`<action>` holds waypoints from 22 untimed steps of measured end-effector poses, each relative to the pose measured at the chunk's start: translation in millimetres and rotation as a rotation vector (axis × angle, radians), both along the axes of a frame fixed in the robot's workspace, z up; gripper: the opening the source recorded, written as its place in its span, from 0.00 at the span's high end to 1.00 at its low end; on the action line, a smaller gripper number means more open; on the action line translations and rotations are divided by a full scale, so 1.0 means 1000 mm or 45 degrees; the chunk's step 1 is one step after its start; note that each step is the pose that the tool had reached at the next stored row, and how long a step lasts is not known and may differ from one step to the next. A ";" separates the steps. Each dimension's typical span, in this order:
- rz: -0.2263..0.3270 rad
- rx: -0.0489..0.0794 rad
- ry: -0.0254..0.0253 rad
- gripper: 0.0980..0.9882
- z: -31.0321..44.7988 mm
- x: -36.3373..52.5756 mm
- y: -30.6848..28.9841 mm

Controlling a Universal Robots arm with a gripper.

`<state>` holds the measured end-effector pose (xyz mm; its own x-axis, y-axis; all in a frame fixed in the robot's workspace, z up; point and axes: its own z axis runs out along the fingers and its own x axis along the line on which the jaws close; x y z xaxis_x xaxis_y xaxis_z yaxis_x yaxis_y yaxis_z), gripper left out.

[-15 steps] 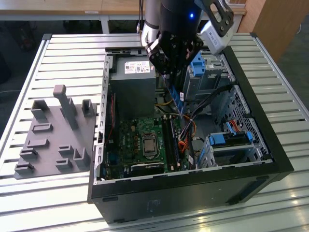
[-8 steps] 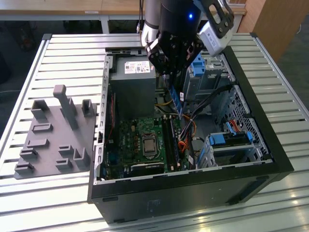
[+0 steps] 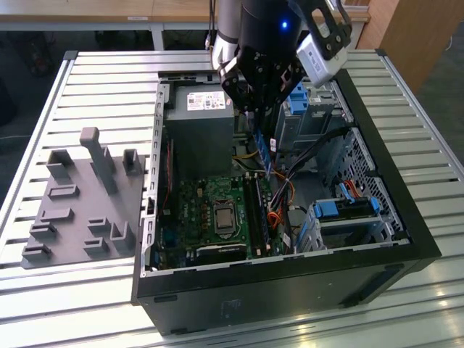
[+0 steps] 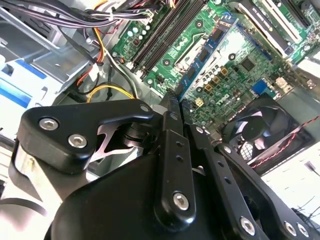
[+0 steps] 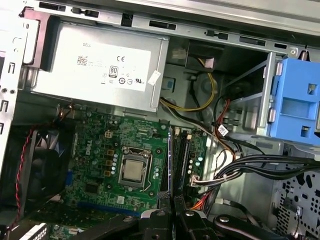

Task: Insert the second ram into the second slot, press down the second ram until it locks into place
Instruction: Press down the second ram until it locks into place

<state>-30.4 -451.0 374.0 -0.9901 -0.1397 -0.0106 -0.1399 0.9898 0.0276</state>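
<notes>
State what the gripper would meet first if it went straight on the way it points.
Likely the memory slots on the motherboard: the gripper, jaws shut on the second ram, points down at them, the ram's lower edge leading. Exact slot unclear.

The power supply point(image 5: 47, 75) carries a large white label point(image 5: 107, 64) with a brand word, a row of approval symbols, a barcode and lines of fine print; in the exterior view this label shows a red mark at one end. A small white tag point(image 5: 154, 77) sits at the corner of the power supply, and a white flag label point(image 5: 221, 130) wraps one cable. The motherboard point(image 5: 100, 130) bears a white brand word beside the fan point(image 5: 45, 165), while markings on the memory stick point(image 4: 206, 54) are too small to make out.
</notes>
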 end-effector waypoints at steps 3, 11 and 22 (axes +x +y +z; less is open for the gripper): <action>-0.025 0.000 0.0000 0.96 -0.0002 0.0000 0.0000; -0.077 -0.001 0.0000 0.96 -0.0007 0.0000 0.0000; -0.141 -0.002 -0.0001 0.96 -0.0012 0.0000 0.0000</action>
<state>-30.4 -451.0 372.8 -0.9995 -0.0293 -0.0105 -0.0295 0.9992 0.0256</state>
